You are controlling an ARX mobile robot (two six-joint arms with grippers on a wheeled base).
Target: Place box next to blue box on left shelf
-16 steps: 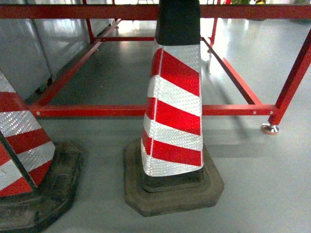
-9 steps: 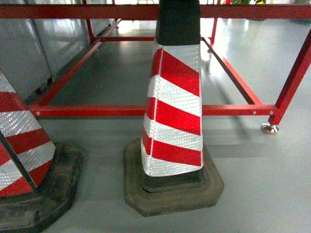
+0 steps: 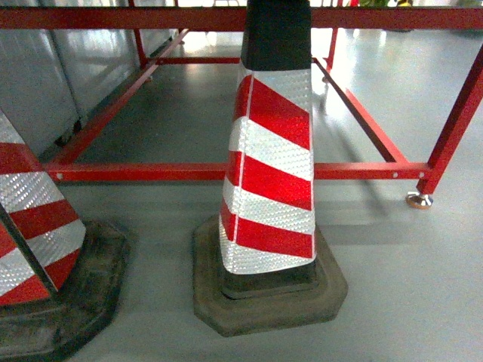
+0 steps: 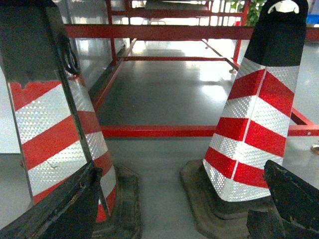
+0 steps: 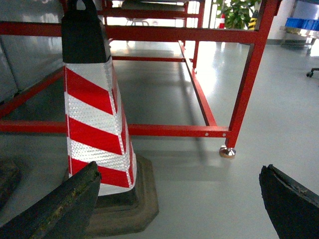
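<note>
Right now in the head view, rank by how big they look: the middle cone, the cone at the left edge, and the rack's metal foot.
1. Middle cone, largest.
2. Left cone, smaller as seen, but cropped by the frame, so true size is unsure.
3. Rack foot, smallest by far.

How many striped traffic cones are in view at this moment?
2. One cone stands at the middle of the head view, in front of the red frame. The other cone is cut off at the left edge. More may stand outside the views.
</note>
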